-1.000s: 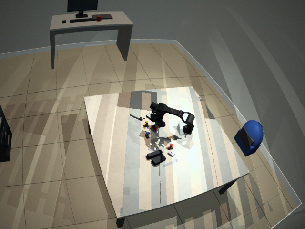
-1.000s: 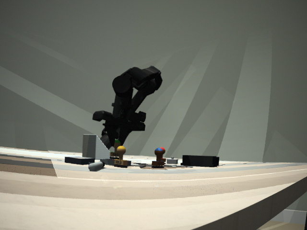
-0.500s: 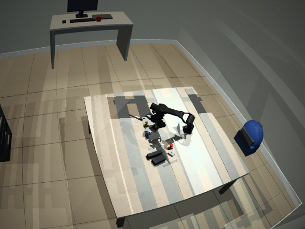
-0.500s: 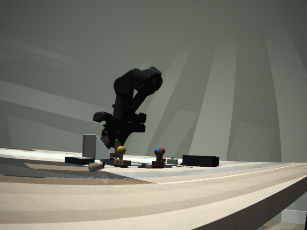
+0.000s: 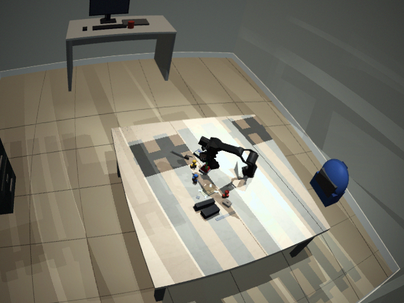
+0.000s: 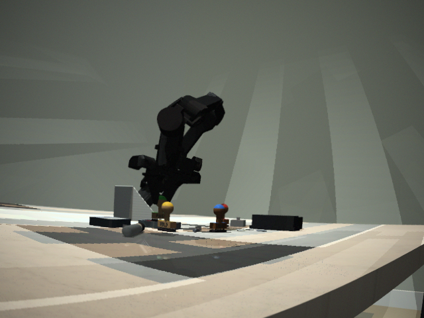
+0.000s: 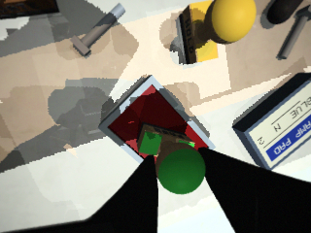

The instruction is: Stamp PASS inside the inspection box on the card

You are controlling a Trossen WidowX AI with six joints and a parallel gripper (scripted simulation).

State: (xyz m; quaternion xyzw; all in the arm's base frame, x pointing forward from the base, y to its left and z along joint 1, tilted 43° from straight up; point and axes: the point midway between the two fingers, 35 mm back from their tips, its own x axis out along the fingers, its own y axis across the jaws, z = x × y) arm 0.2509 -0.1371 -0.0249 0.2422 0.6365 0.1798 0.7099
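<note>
The green-knobbed stamp (image 5: 206, 165) (image 6: 161, 198) (image 7: 182, 170) is upright between the fingers of my gripper (image 6: 160, 202) (image 7: 176, 157), which is shut on its handle. Its base is over the open red ink pad (image 5: 204, 170) (image 7: 141, 109), toward the pad's near corner in the wrist view. The base is at about the pad's height in the exterior view; contact cannot be told for certain. The stamp's underside is hidden. The card (image 5: 208, 190) lies farther along the bench, too small to read in the top view and outside the wrist view.
A yellow stamp (image 6: 167, 207) (image 7: 233, 19) stands beyond the pad. A blue stamp (image 5: 195, 177) and a red stamp (image 5: 225, 193) stand near the card. A lidded stamp pad (image 7: 292, 126) lies right in the wrist view, a bolt (image 7: 99, 30) upper left. Black blocks (image 5: 209, 211) lie past the card.
</note>
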